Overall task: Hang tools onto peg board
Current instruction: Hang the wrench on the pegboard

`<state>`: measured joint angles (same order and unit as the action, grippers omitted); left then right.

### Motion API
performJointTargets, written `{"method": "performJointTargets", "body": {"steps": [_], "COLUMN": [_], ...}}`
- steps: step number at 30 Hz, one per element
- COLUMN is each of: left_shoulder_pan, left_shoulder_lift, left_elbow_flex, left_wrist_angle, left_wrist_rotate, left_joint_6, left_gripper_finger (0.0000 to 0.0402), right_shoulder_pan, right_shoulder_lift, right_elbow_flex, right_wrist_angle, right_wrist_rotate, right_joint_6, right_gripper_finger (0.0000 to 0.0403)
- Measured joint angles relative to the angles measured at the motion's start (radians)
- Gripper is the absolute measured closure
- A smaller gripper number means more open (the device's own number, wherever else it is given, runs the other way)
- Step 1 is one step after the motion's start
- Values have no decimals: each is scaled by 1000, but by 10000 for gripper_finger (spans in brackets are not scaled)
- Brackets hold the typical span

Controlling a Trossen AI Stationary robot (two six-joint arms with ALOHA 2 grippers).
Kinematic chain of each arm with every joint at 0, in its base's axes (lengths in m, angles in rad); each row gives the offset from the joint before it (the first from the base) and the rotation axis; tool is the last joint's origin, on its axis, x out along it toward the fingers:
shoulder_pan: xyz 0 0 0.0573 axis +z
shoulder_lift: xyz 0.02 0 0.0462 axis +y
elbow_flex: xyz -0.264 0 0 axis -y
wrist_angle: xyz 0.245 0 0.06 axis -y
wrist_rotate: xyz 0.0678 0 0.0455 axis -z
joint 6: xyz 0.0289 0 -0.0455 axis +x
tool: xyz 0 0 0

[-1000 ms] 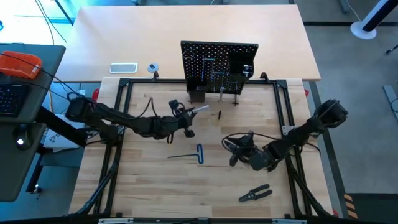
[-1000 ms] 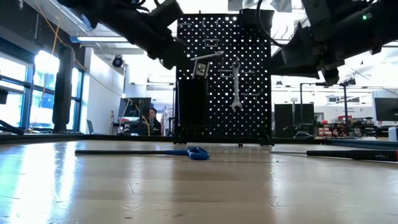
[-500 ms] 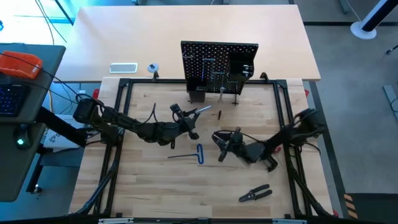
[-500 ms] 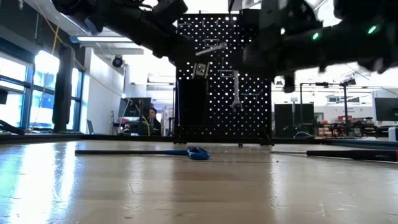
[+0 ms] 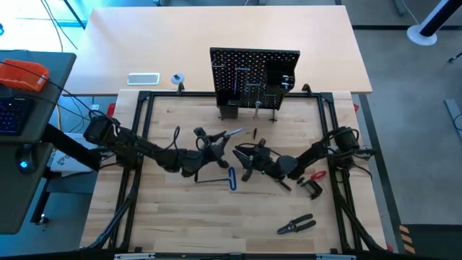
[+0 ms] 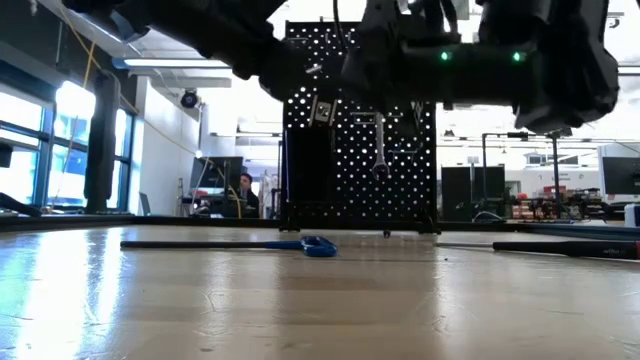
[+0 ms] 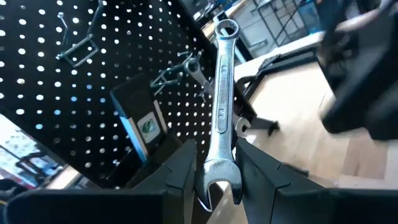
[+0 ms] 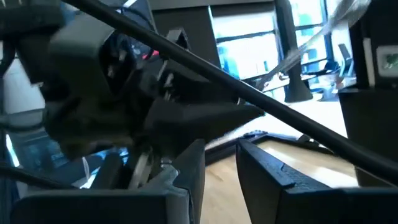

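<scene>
Left gripper (image 7: 214, 180) stayed clamped on one silver wrench (image 7: 221, 134), held raised before the peg board (image 5: 254, 76). Right gripper (image 5: 247, 160) had swung in from the right toward it; its fingers stood slightly apart, seemingly empty. One blue-handled key (image 5: 229, 178), one pliers (image 5: 296, 225) and one red-and-black clamp (image 5: 313, 180) lay on the table (image 5: 180, 217).

- I was working in a robotics lab or workshop.
- My wooden table (image 5: 180, 224) sat inside a black metal frame (image 5: 137, 144) on a grey floor.
- Beside it stood a desk with a keyboard (image 5: 11, 115).
- Behind the peg board (image 6: 360, 120) ran big windows (image 6: 20, 150), shelving (image 6: 540, 195) and dark monitors (image 6: 620, 175).
- A person (image 6: 243, 193) sat back there.
</scene>
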<state>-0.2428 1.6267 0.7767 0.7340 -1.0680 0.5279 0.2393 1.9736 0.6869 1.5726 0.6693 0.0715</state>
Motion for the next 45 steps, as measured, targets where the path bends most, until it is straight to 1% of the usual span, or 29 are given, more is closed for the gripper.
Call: {"method": "performJointTargets", "body": {"steps": [3, 7, 9, 12, 15, 19, 24, 27, 34, 41, 45], "left_shoulder_pan": [-10, -19, -25, -36, -48, -60, -73, -80, -94, -102, -105], "left_shoulder_lift": [0, 0, 0, 0, 0, 0, 0, -3, -6, -6, -6], "left_elbow_flex": [-11, -11, -11, -11, -11, -11, -11, -11, -11, -11, -11], "left_wrist_angle": [16, 37, 67, 124, 152, 155, 156, 164, 238, 260, 260], "left_wrist_rotate": [-18, -18, -18, -20, -45, -87, -109, -111, -108, -108, -101], "left_joint_6": [10, 17, 39, 101, 161, 217, 246, 252, 296, 331, 316], "left_gripper_finger": [321, 321, 321, 321, 321, 321, 321, 321, 321, 321, 321], "right_shoulder_pan": [-12, -49, -64, -77, -83, -82, -88, -94, -102, -103, -104], "right_shoulder_lift": [-1, -1, -1, -1, -2, -7, -23, -30, -35, -35, -35], "right_elbow_flex": [6, 6, 8, 24, 56, 88, 97, 97, 97, 97, 97], "right_wrist_angle": [-1, -1, -4, -2, -2, -2, -2, -5, -2, -4, -3], "right_wrist_rotate": [-2, -101, -127, -165, -217, -223, -207, -195, -196, -203, -204], "right_joint_6": [-5, 53, 82, 77, 32, -16, -26, -15, 6, 17, 8], "right_gripper_finger": [313, 313, 313, 313, 313, 313, 313, 313, 313, 313, 313]}}
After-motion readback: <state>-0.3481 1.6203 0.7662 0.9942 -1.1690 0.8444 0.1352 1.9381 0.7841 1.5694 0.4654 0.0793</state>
